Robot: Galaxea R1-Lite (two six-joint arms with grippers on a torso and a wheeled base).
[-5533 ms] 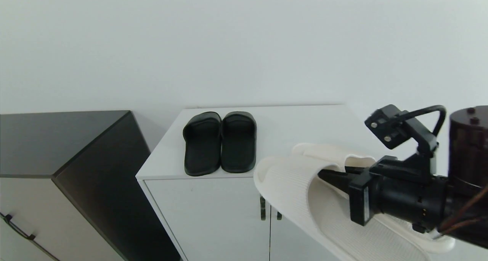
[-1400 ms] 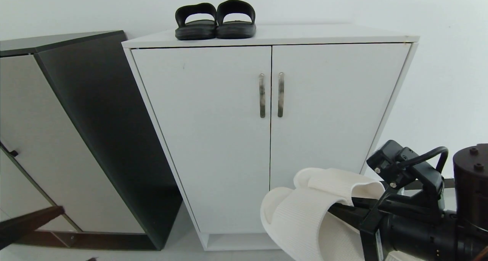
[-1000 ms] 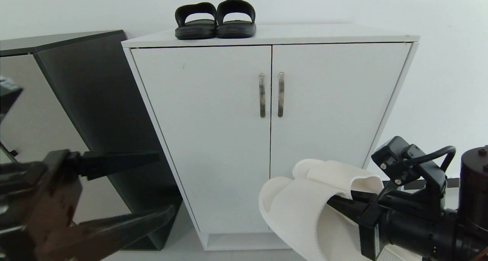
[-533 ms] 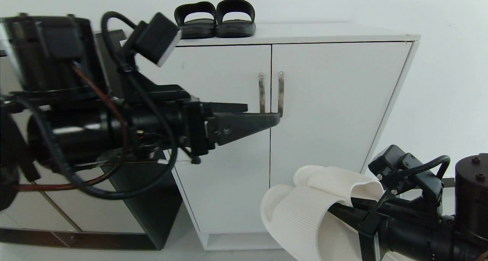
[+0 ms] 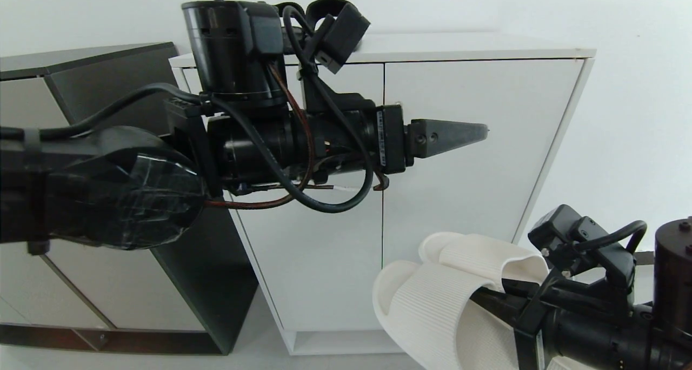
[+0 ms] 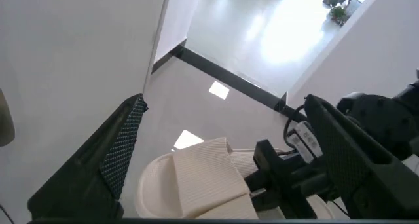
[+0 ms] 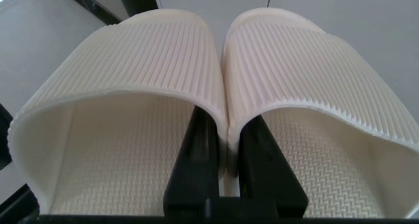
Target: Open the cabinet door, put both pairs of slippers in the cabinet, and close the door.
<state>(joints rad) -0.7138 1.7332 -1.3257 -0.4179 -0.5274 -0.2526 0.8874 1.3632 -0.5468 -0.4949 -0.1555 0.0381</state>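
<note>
Head view: left gripper (image 5: 478, 130) hangs level in front of the right-hand door of the white cabinet (image 5: 486, 88), whose two doors are shut, while below it and to its right the right gripper (image 5: 486, 299) carries the white slippers (image 5: 427, 299) with toes toward the cabinet. Left wrist view: its fingers (image 6: 121, 149) stand wide apart, and beyond the gap are the white pair and the other gripper, above the pale floor (image 6: 262, 47). Right wrist view: the right gripper's two black fingers (image 7: 196, 171) reach inside the straps and pinch the slippers' adjoining walls together.
</note>
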